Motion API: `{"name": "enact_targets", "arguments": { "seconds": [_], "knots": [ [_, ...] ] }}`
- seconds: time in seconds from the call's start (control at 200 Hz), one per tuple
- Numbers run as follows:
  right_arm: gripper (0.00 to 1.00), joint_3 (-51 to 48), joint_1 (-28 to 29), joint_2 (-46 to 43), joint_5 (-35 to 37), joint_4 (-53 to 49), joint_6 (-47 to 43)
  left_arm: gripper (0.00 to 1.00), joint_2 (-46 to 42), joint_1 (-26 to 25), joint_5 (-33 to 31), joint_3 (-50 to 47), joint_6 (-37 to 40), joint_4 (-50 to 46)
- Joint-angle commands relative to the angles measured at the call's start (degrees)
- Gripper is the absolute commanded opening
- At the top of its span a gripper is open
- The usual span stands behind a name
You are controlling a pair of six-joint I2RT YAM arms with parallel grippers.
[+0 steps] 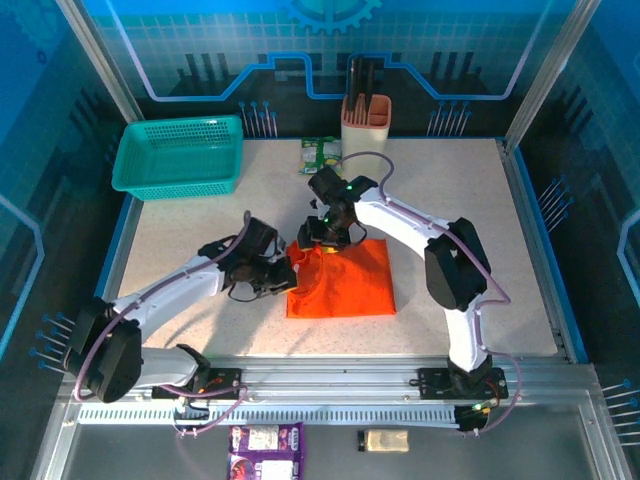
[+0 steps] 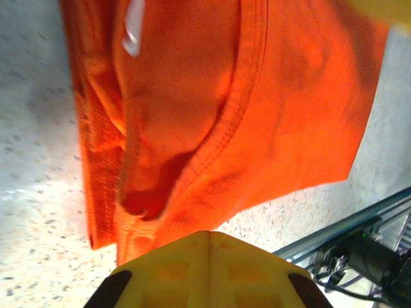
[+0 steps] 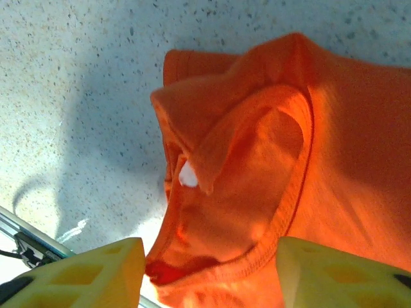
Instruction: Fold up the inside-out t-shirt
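My left gripper (image 1: 279,272) sits at the left edge of the inside-out t-shirt (image 1: 345,280), which lies on the table (image 1: 470,200) between my two arms, nearer the front rail than the teal basket (image 1: 180,155) at the far left corner. From my left wrist, my yellow fingers (image 2: 205,269) are pressed together with no gap. The cloth's folds run down and converge at their tips, so I am clamped on the collar, though the pinch itself is hidden behind my own fingers. The white tag (image 2: 133,29) is blurred and cut by the top edge of the view.

My right gripper (image 1: 325,240) hangs over the shirt's far left corner. From that wrist its fingers (image 3: 96,269) stand apart, one at each lower corner of the view, and the neck opening lies between them. Whether either finger touches the cloth I cannot tell. The tag (image 3: 188,174) peeks out from under a fold inside the collar. From above, my grippers cover that bunched corner.
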Motion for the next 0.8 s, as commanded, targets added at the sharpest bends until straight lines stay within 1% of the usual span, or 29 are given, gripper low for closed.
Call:
{"name": "enact_targets", "arguments": {
  "seconds": [0.0, 0.135, 0.28, 0.355, 0.435, 0.58, 0.65, 0.795],
  "knots": [
    [0.60, 3.82, -0.02, 5.23, -5.95, 3.97, -0.99, 0.03, 2.37, -1.74, 0.20, -1.32, -2.93, 1.55],
    [0.61, 8.12, 0.22, 10.73, -11.08, 8.68, 0.81, 0.02, 3.62, -1.84, -2.41, -4.44, -3.03, 1.98],
    [0.61, 11.76, 0.25, 15.94, -17.40, 18.56, 5.51, 0.02, 4.26, -1.75, -4.12, -6.72, -2.89, 2.16],
    [0.61, 15.11, 0.13, 19.67, -18.67, 19.70, 6.18, 0.02, 4.19, -1.74, -4.31, -7.38, -3.16, 2.33],
    [0.61, 17.49, -0.21, 21.01, -19.80, 19.74, 5.95, 0.02, 3.53, -1.71, -4.42, -7.78, -3.51, 2.15],
    [0.61, 15.98, -1.15, 16.65, -19.42, 18.67, 3.72, 0.02, -0.33, -1.61, -5.88, -5.87, -3.68, -0.64],
    [0.61, 13.59, -2.25, 12.19, -18.78, 17.71, 2.65, 0.02, -1.73, -1.67, -6.50, -3.78, -3.23, -2.33],
    [0.61, 8.24, -5.44, 6.08, -17.04, 12.93, -1.66, 0.02, -2.13, -1.94, -5.36, 0.23, -2.96, -3.63]
  ]
}}
